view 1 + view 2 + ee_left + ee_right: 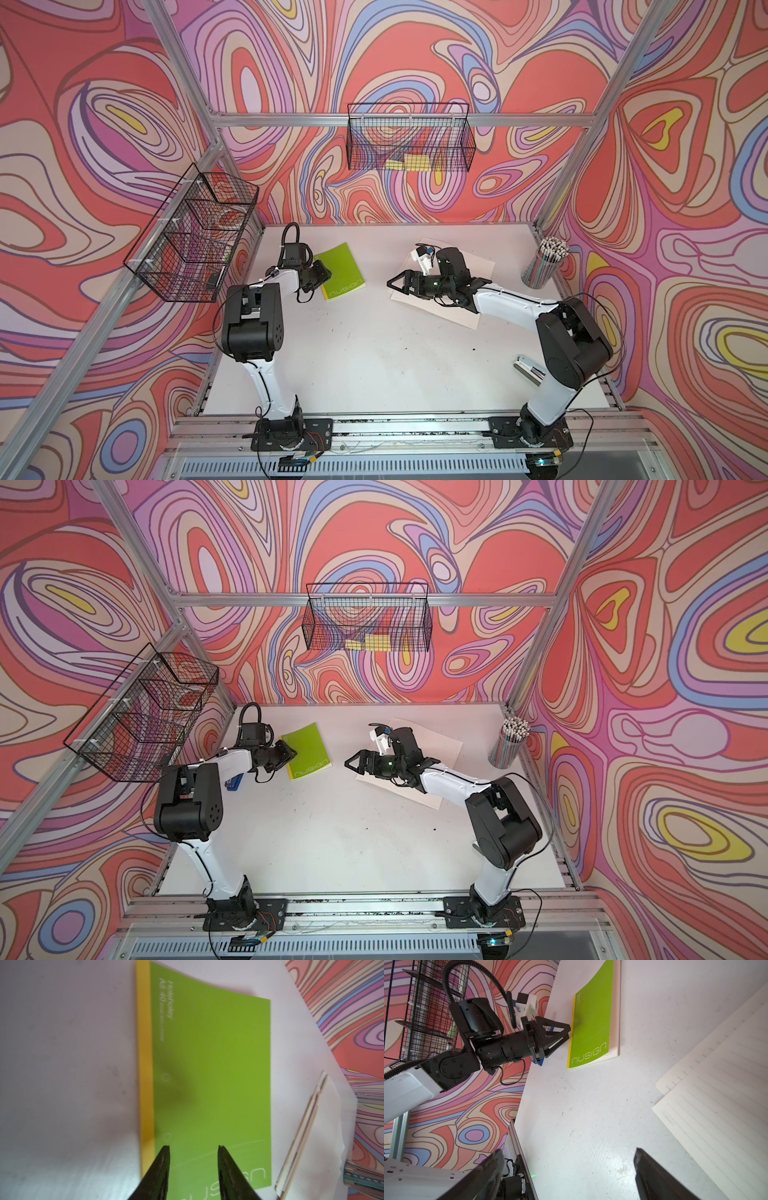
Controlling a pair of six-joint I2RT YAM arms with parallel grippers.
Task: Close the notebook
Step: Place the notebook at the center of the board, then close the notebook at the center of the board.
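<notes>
Green notebook, closed and cover up, lies flat on the white counter in its far left part. Left claw sits low at the yellow spine edge, jaws partly apart with nothing between them; contact with the cover cannot be told. Right claw, jaws spread wide and empty, hovers above the counter beside loose lined sheets, apart from the notebook.
</notes>
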